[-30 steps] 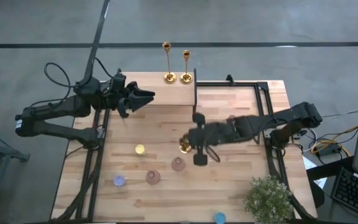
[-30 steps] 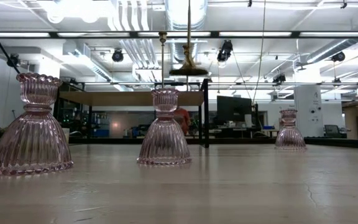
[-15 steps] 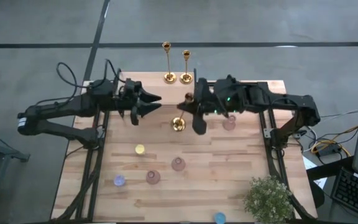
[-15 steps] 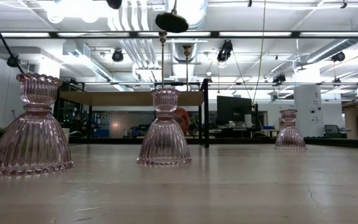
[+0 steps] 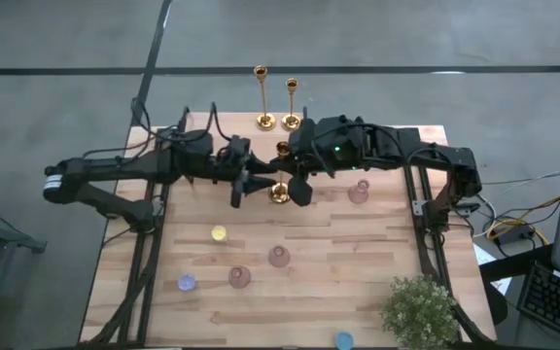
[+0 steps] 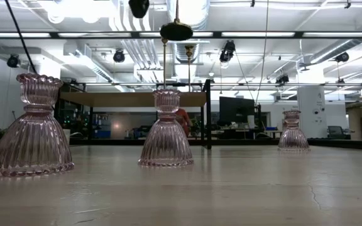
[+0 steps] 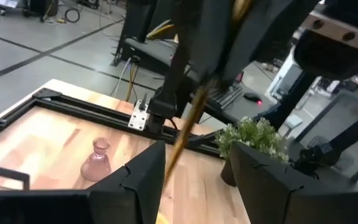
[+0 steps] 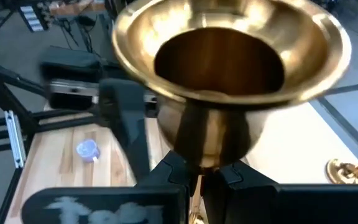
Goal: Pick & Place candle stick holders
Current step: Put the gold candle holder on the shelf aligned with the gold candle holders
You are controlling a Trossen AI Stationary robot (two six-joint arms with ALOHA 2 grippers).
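Note:
My right gripper [image 5: 292,167] is shut on a gold candlestick [image 5: 280,175] held in the air over the table's middle. Its top cup [image 8: 229,74] fills the right wrist view, and its round base [image 6: 176,30] shows from below in the low view. My left gripper [image 5: 247,183] is open just left of it. In the left wrist view [image 7: 194,180] its fingers stand on either side of the gold stem [image 7: 184,140]; I cannot tell whether they touch it. Two more gold candlesticks [image 5: 264,121] [image 5: 291,122] stand on their bases at the table's far edge. My right gripper pinches the candlestick's thin stem [image 8: 196,177] between its two fingers, just under the top cup. The fingers come from the table's right and lie across the stem. The candlestick is lifted clear of the table, tilted with its cup toward the far edge.
Three pink ribbed glass holders [image 5: 359,192] [image 5: 279,257] [image 5: 239,277] stand on the table. Small round candles lie nearby: yellow [image 5: 219,233], blue-purple [image 5: 187,282] and blue [image 5: 344,340]. A potted plant [image 5: 421,309] stands at the near right corner.
My right gripper has lifted the candlestick from the table's middle, up and toward the far edge, then a little left. My left gripper has gone toward the table's right, up to the candlestick's stem.

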